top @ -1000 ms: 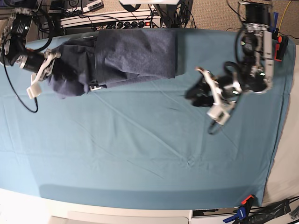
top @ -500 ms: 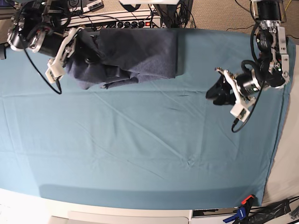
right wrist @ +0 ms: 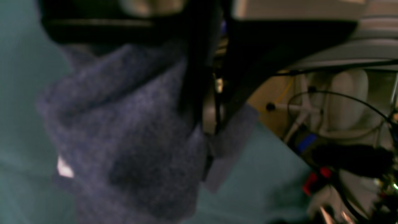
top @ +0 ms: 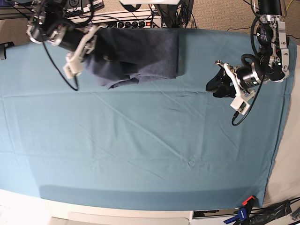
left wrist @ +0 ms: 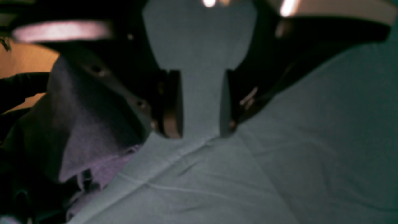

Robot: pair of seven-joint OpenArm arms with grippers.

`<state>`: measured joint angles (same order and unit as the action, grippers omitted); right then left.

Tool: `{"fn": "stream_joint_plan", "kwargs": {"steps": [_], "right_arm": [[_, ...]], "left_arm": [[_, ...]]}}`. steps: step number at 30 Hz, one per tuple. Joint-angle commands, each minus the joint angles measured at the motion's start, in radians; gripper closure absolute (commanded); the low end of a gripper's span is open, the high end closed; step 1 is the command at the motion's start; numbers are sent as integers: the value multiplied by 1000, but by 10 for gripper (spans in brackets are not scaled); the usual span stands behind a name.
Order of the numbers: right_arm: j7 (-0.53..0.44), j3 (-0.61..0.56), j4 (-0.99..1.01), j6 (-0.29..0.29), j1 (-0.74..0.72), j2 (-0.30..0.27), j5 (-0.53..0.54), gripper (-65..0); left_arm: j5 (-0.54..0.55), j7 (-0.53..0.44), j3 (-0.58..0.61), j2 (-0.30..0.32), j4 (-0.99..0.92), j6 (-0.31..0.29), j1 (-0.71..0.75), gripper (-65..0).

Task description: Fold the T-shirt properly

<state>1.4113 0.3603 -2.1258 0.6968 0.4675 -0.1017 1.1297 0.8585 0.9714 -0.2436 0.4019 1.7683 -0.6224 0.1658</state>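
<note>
The dark blue-grey T-shirt (top: 140, 51) lies bunched at the back of the teal table cloth (top: 140, 140). Its left part is lifted and doubled over toward the middle. My right gripper (top: 96, 42) is shut on that lifted fabric. In the right wrist view the gripper (right wrist: 210, 124) pinches a fold, and the T-shirt (right wrist: 124, 140) hangs below it with a small white patch showing. My left gripper (top: 214, 86) hovers to the right of the shirt, apart from it. The left wrist view shows this gripper (left wrist: 202, 105) open, with only teal cloth between its fingers (left wrist: 169, 105).
A power strip and cables (top: 136, 22) run along the table's back edge behind the shirt. An orange and blue clamp (top: 246, 202) holds the cloth at the front right corner. The table's right edge (top: 281, 122) is close to the left arm.
My right gripper has carried the shirt's left part up and to the right, over the rest of the shirt. The left arm drew back to the right and a little up.
</note>
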Motion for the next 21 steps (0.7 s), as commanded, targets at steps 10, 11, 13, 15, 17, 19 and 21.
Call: {"fn": "stream_joint_plan", "kwargs": {"steps": [10, 11, 13, 15, 17, 19, 21], "right_arm": [[-253, -272, -15, -116, -30, -3, -370, 0], [-260, -291, -15, -130, -36, -3, -389, 0], [-264, -330, -15, -145, -45, -3, -416, 0], [-280, -365, -15, -167, -50, 8, -451, 0], [-312, -396, -15, -209, -49, 33, -491, 0], [-326, -428, -15, -234, -50, 64, -525, 0], [-327, -458, -15, -245, -49, 84, -552, 0]], "left_arm": [[36, -21, -6, 11, 17, -6, -11, -219], [36, -21, -6, 11, 17, -6, -11, -219], [36, -21, -6, 11, 17, -6, -11, -219], [36, -21, -6, 11, 17, -6, -11, -219], [36, -21, -6, 11, 17, -6, -11, -219], [36, -21, -6, 11, 17, -6, -11, -219], [36, -21, -6, 11, 17, -6, -11, -219]]}}
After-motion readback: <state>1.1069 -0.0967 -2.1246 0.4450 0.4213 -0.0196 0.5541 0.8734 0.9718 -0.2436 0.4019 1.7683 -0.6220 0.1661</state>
